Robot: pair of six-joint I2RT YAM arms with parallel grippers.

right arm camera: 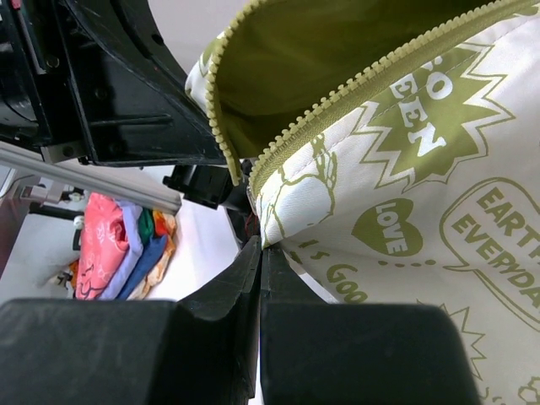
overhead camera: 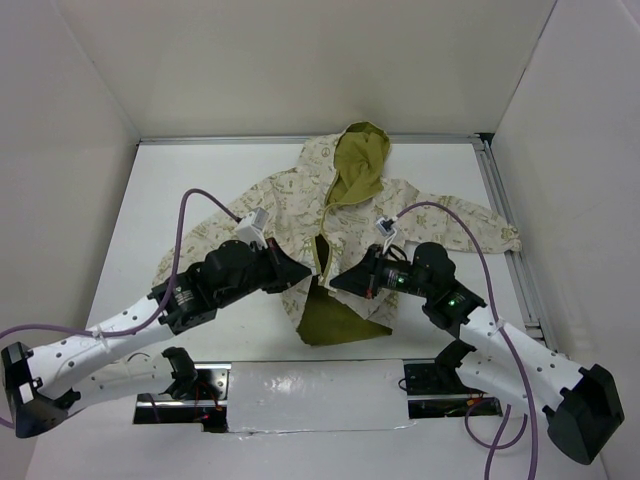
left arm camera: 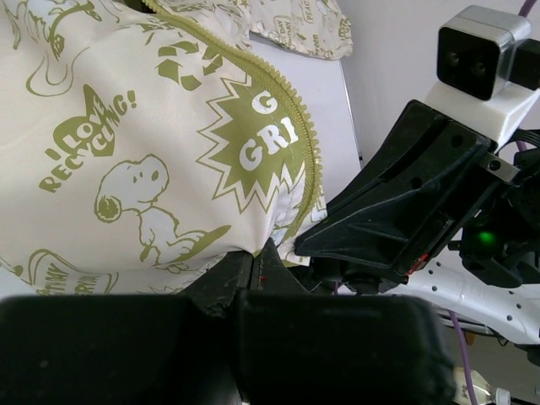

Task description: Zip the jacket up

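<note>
The cream jacket (overhead camera: 300, 195) with olive prints lies flat on the white table, hood (overhead camera: 360, 155) at the far end. Its front is open at the bottom, and the olive lining (overhead camera: 335, 320) is folded out there. My left gripper (overhead camera: 300, 272) is shut on the lower front edge of the left panel (left arm camera: 126, 126), close to the zipper teeth (left arm camera: 295, 110). My right gripper (overhead camera: 335, 280) is shut on the bottom corner of the other panel (right arm camera: 422, 169), just under its zipper teeth (right arm camera: 337, 101). The two grippers nearly meet tip to tip. No slider shows.
A metal rail (overhead camera: 510, 230) runs along the table's right edge. White walls close in the left, far and right sides. A pile of coloured cloth (right arm camera: 126, 245) lies beyond the table in the right wrist view. The right wrist camera (left arm camera: 477, 51) sits near my left fingers.
</note>
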